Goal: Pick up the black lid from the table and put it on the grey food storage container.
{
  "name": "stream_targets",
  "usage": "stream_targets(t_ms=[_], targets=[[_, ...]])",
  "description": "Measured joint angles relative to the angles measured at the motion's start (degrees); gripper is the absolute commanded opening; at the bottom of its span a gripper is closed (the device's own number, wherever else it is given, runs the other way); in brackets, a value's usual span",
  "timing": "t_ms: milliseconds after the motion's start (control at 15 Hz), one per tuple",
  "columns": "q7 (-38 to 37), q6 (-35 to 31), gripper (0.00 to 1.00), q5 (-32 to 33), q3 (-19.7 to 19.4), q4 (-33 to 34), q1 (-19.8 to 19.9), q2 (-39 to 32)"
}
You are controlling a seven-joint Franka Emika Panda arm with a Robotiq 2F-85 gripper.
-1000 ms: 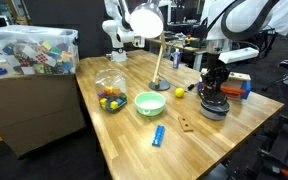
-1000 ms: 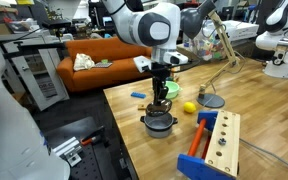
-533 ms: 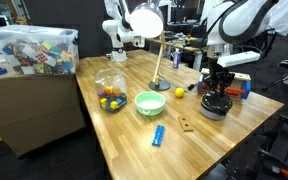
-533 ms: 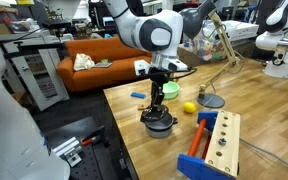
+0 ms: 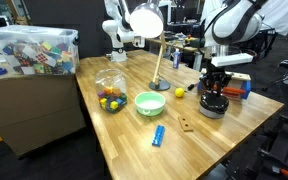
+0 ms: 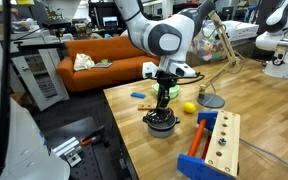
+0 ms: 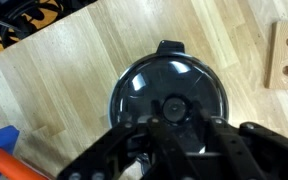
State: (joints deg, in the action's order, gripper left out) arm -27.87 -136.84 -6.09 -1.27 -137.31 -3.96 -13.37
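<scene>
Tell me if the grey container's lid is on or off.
On. In the wrist view the black lid covers the whole round opening, sitting level; in an exterior view it caps the grey food storage container.

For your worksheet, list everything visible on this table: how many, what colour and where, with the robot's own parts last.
black lid: one, black, on the grey food storage container
grey food storage container: one, grey, near a table edge
green bowl: one, light green, mid-table
clear container: one, holding coloured balls, beside the bowl
yellow ball: one, between the bowl and the grey container
blue object: one, in front of the bowl
wooden piece: one, brown, beside the blue object
desk lamp: one, white, behind the bowl
hand: one, black, partly open, directly over the lid
</scene>
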Motion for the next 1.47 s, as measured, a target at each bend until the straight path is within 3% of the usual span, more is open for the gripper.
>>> stream_targets(t_ms=[1000, 1467], targets=[[3.36, 1.16, 0.09, -6.14, -0.19, 0.93, 0.76, -1.69], [4.54, 3.36, 0.09, -6.91, -0.15, 0.5, 0.81, 1.02]])
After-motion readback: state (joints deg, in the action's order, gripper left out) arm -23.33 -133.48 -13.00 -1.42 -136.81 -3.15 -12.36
